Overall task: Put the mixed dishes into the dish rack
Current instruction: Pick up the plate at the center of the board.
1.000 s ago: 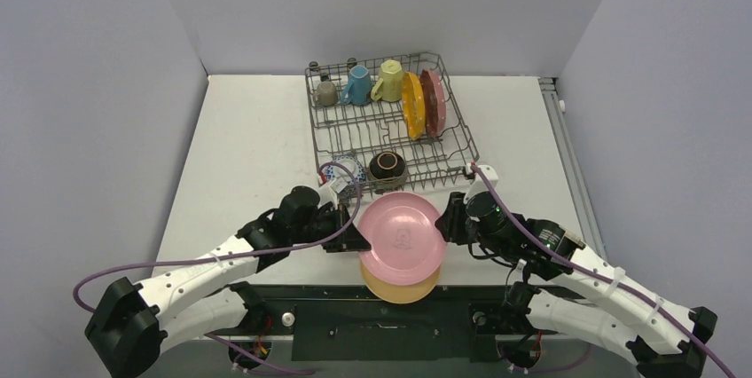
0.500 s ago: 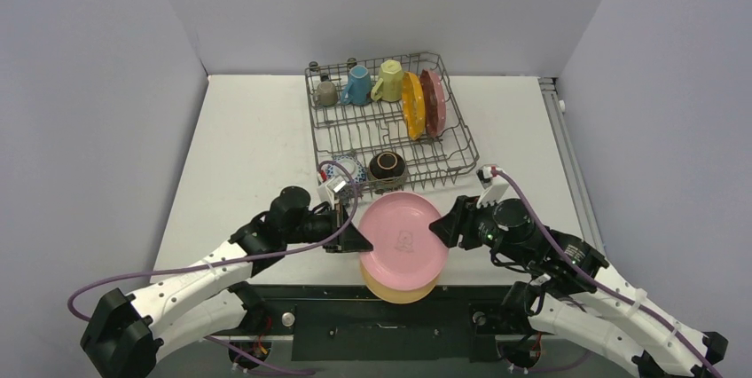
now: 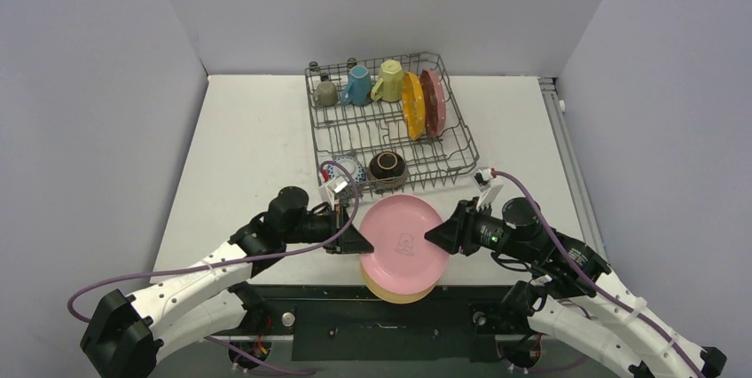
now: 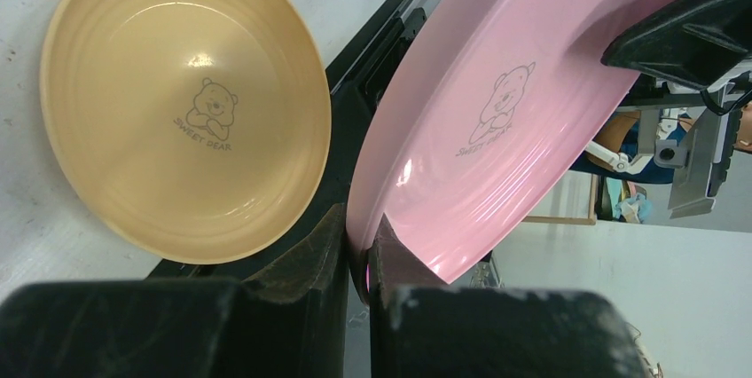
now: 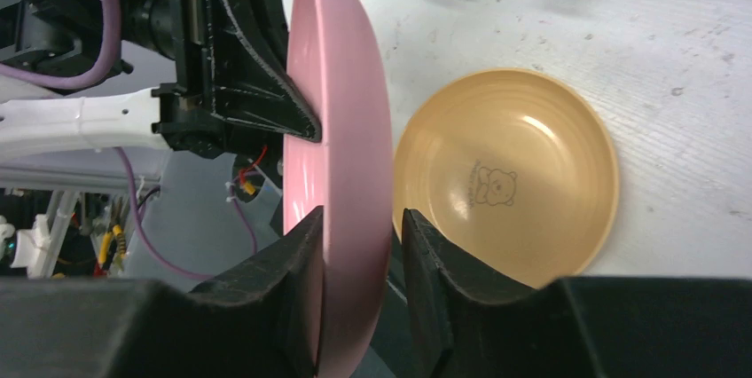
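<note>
A: The grey wire dish rack (image 3: pixel 387 129) stands on the white table (image 3: pixel 248 147). Where is the round pink plastic plate (image 3: pixel 401 238)?

B: Just in front of the rack, raised and tilted over the round tan plate (image 3: pixel 399 294), which lies flat at the table's near edge.

A: And the jaws?

B: The left gripper (image 3: pixel 359 240) is clamped tight on the pink plate's left rim. The right gripper (image 3: pixel 433 238) straddles the right rim, its jaws partly apart, with a sliver of gap at one finger.
</note>
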You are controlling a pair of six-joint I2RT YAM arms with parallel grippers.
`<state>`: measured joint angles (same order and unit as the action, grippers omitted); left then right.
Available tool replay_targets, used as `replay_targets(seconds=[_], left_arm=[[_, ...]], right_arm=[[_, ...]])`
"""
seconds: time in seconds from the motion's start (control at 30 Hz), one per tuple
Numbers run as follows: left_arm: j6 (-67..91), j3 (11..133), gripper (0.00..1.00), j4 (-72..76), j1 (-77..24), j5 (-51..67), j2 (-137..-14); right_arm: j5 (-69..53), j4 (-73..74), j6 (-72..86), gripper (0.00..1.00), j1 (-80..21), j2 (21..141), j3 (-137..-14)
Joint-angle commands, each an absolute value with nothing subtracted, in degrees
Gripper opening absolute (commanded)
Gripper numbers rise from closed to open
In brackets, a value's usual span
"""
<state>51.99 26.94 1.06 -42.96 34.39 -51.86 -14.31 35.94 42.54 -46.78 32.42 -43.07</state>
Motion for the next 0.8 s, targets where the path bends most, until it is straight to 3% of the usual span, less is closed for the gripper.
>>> replay_targets(seconds=[0.0,0.1,0.27,0.4,0.53,0.57,0.77], left_arm=[[51.00,27.85,0.00,5.96,-42.47,36.52,-50.69],[50.82,27.94,0.00,5.84,-42.53,36.25,-50.85],[50.80,28.08,0.00,5.65,-42.48,36.18,-51.23],[50.61,28.39,0.02,4.44,-42.44,35.68,-51.33],[49.91,29.01,0.26,2.19,-42.45,34.67,-51.29],[49.87,29.05,0.37,2.06,-42.45,34.40,-51.22],[48.93,30.19,0.62,0.33,-42.40,33.32,-50.81]], right_arm=[[-19.22,33.10,42.36,0.28,-46.08,31.73,-42.75],[-20.24,33.25,42.29,0.21,-46.14,31.73,-42.52],[-19.97,34.04,41.92,0.00,-46.12,32.22,-42.53],[-17.72,35.79,40.95,0.00,-46.12,32.11,-43.12],[-12.99,38.18,40.10,0.00,-46.12,31.51,-44.79],[-12.03,39.56,39.96,0.00,-46.13,31.50,-45.29],[-4.43,44.61,38.02,0.00,-46.14,32.52,-49.31]])
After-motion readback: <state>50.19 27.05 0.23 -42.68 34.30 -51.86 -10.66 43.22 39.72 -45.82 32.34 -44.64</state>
